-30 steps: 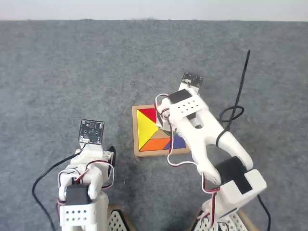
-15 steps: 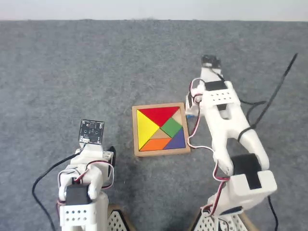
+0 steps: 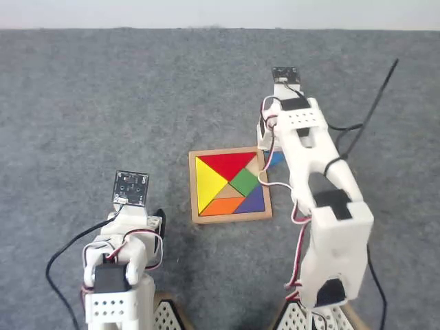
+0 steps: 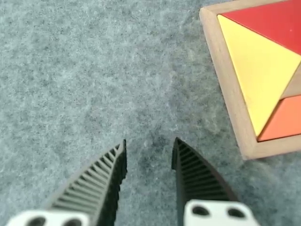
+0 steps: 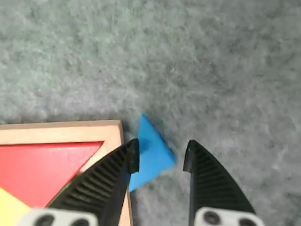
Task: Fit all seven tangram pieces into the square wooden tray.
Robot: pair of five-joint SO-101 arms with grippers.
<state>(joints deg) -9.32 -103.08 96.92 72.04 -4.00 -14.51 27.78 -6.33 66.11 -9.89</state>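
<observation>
Wooden tray (image 3: 193, 187): on grey table (image 3: 103, 103), five coloured pieces seated, gaps unfilled
Blue triangle (image 5: 151, 155): loose on table, just beside tray's outer edge
Right gripper (image 5: 161, 151): fingers apart, straddling triangle, evidently for pickup
Left gripper (image 4: 148, 153): fingers apart, empty, parked off tray
</observation>
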